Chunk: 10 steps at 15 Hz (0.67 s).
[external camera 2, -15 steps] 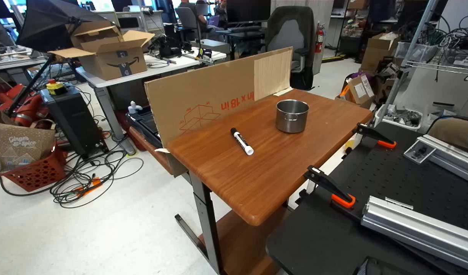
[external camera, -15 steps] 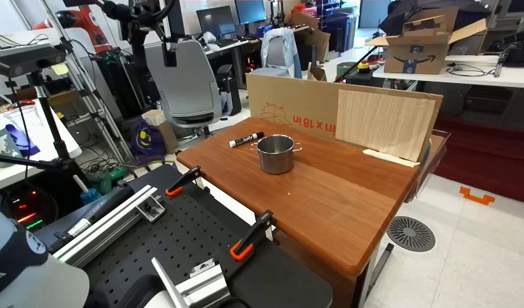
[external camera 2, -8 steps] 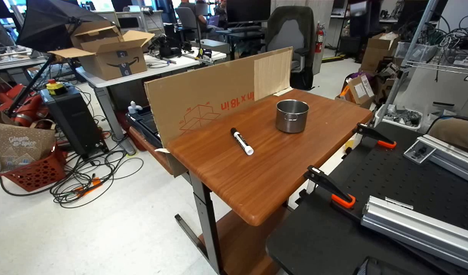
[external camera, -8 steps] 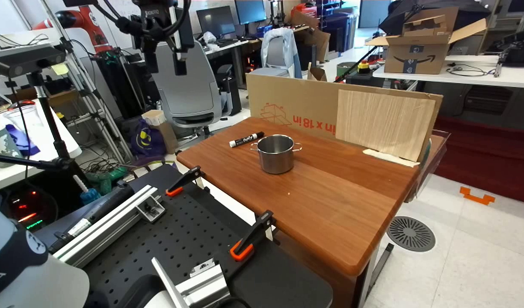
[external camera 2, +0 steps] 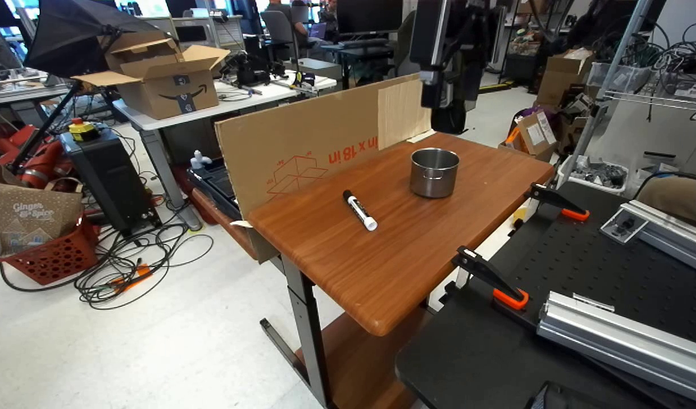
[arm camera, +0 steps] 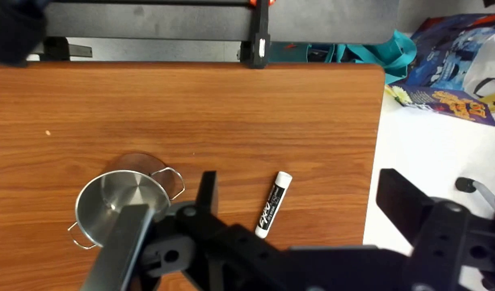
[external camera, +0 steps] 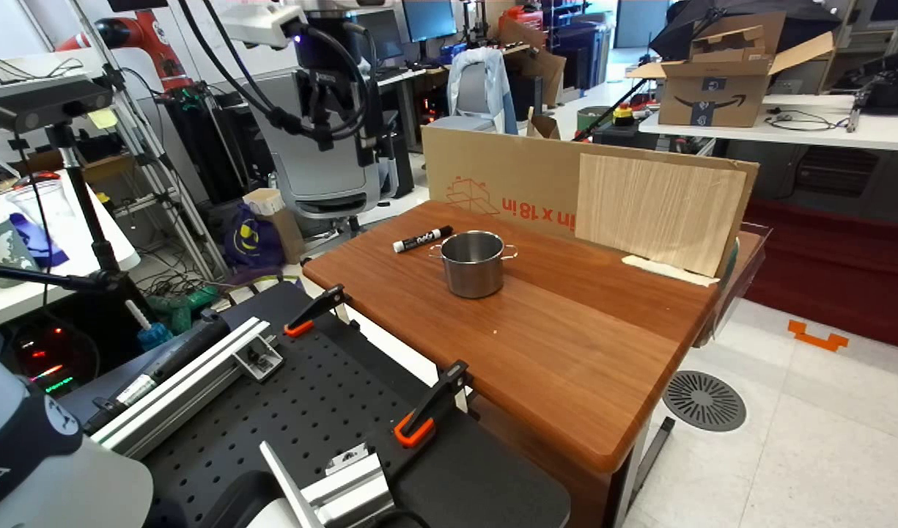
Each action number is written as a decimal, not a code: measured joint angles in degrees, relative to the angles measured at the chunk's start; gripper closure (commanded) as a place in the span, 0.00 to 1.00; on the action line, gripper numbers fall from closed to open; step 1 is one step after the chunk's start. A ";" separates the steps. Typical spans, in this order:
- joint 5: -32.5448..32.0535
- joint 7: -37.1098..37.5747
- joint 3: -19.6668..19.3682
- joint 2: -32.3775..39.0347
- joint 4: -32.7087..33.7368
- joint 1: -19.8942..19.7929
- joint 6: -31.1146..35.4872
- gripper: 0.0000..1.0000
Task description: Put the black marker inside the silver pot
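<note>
The black marker [external camera: 423, 239] has a black label and one white end and a black cap at the other. It lies flat on the brown table in both exterior views [external camera 2: 359, 210]. The silver pot [external camera: 473, 271] stands upright near it, with two thin wire handles; it also shows in an exterior view [external camera 2: 434, 173]. My gripper [external camera: 346, 150] hangs in the air well above table height, apart from both things. In the wrist view my gripper [arm camera: 298, 173] is wide open and empty. The marker [arm camera: 273, 205] shows far below, between the fingers in the picture. The pot [arm camera: 106, 198] is left, partly hidden by a gripper part.
A cardboard panel [external camera: 507, 172] with a wooden board [external camera: 657, 209] stands along the table's [external camera: 566, 367] far edge. Black and orange clamps [external camera: 434, 403] grip the near edge. A black perforated platform [external camera: 331, 411] with metal rails adjoins it.
My gripper has moved right and down in an exterior view, and has come into view above the table's far end in an exterior view. Marker and pot have not moved.
</note>
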 measured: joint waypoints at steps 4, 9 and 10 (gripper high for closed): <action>2.10 0.87 -0.39 8.05 2.66 -0.72 8.38 0.00; 2.14 4.34 -0.63 18.20 8.12 -1.04 13.77 0.00; 2.12 5.03 -0.63 20.11 9.27 -1.04 14.49 0.00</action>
